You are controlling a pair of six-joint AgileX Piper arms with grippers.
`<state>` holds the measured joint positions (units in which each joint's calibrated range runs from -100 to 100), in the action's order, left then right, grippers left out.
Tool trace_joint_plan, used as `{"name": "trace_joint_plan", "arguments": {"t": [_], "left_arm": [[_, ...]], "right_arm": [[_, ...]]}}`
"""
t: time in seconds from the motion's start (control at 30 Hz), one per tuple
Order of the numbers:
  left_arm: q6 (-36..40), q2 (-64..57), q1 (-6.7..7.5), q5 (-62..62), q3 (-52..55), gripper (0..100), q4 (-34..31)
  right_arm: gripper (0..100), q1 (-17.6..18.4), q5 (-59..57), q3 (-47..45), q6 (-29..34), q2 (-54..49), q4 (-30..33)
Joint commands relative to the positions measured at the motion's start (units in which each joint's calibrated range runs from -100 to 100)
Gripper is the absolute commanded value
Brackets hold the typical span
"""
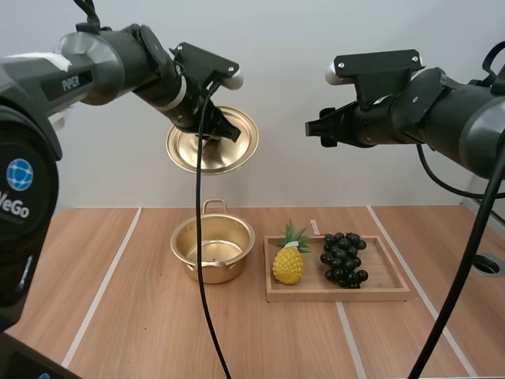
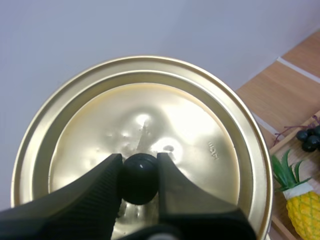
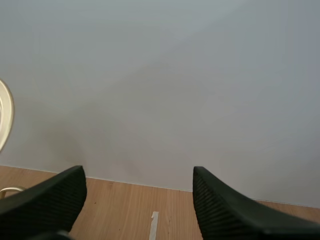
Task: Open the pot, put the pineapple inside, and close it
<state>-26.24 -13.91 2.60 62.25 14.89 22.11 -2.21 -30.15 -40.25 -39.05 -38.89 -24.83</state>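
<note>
1. The left tool (image 1: pixel 219 126) is clamped on the small black knob (image 2: pixel 140 177) of the round gold metal lid (image 1: pixel 237 150). It holds the lid tilted high over the open gold metal pot with loop handles (image 1: pixel 225 272), which leaves the pot's mouth free for loading.
2. The pot stands lidless near the middle of the wooden bench (image 1: pixel 118 316), and nothing shows in the part of its inside that can be seen.
3. The yellow toy pineapple with green leaves (image 1: pixel 288 264) stands upright at the left end of a shallow wooden tray (image 1: pixel 387 290), just right of the pot. A bunch of dark grapes (image 1: pixel 343 257) lies just beside it, farther right in the same tray.
4. The right tool (image 1: pixel 316 128) hangs well above the tray, pointing left. Its fingers are spread wide and hold nothing, apparently ready for the fruit.
5. The opening step looks done, and the pineapple is not yet in the pot. Picking it up appears to be next, and a descent that closes only on the pineapple should leave the neighbouring grapes undisturbed.
</note>
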Motion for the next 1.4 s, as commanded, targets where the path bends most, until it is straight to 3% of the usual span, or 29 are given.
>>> {"name": "trace_joint_plan", "arguments": {"t": [0.0, 0.63, 1.13, 1.37], "left_arm": [[1.17, -2.62, 0.08, -1.89, -3.08, 0, 0.48], [2.33, -10.73, 0.01, -6.78, -28.36, 0, -0.58], [2.33, -11.59, 0.01, -32.71, -55.61, 0, -4.72], [2.33, -11.59, 0.01, -34.92, -67.45, 0, -4.09]], "right_arm": [[100, -0.20, -0.57, 0.50, -0.40, -0.41, -0.12], [100, -0.20, -2.42, 0.50, -0.40, -0.41, -0.12], [100, -0.20, -1.63, 0.50, -0.40, -0.41, -0.12], [100, -0.20, -1.63, 0.50, -0.40, -0.41, -0.12]]}}
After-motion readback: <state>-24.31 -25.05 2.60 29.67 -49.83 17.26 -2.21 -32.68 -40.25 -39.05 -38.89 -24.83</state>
